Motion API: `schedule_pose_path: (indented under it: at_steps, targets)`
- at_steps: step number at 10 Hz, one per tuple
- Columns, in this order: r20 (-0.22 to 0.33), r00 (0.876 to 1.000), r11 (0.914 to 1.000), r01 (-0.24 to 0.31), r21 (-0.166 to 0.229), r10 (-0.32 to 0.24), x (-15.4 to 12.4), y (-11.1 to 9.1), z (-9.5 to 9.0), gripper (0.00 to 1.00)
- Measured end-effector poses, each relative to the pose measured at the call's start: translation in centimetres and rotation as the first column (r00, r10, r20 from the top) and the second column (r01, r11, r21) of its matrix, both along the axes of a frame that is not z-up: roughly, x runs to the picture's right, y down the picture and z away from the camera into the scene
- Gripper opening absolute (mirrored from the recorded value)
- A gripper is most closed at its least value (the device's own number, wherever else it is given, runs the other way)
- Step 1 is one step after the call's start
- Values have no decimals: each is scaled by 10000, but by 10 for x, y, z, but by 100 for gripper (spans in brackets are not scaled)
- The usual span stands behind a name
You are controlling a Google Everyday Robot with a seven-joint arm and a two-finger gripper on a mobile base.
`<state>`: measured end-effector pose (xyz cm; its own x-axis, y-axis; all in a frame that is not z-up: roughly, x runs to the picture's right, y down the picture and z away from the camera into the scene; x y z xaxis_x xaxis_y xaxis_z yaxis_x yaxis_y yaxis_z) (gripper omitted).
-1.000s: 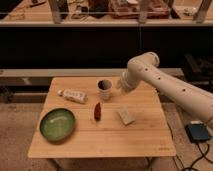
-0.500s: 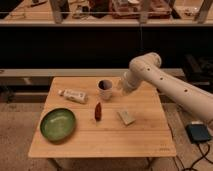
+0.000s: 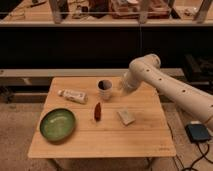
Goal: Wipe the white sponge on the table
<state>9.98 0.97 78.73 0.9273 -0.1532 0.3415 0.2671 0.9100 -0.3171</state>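
Note:
The white sponge [image 3: 126,116] lies flat on the light wooden table [image 3: 145,142], right of centre. My gripper [image 3: 122,89] hangs at the end of the white arm [image 3: 165,85], which reaches in from the right. It is over the table's back part, just right of the cup [image 3: 104,90] and well behind the sponge, apart from it.
A white labelled tube [image 3: 73,95] lies at the back left. A green bowl [image 3: 57,124] sits at the front left. A small red object [image 3: 97,111] lies mid-table. A dark box [image 3: 199,132] sits on the floor to the right. Shelving stands behind the table.
The arm has shifted slightly to the right; the gripper stays near the cup. The things on the table have not moved.

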Motion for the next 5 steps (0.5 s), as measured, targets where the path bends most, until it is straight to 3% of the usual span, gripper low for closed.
schedule_pose_path:
  at_steps: [2,5]
  targets:
    - [-11,10000,10000,-17,-65,17,4,8,5,41]
    - [121,9999,9999,-28,-112,29,-13,11,4,41]
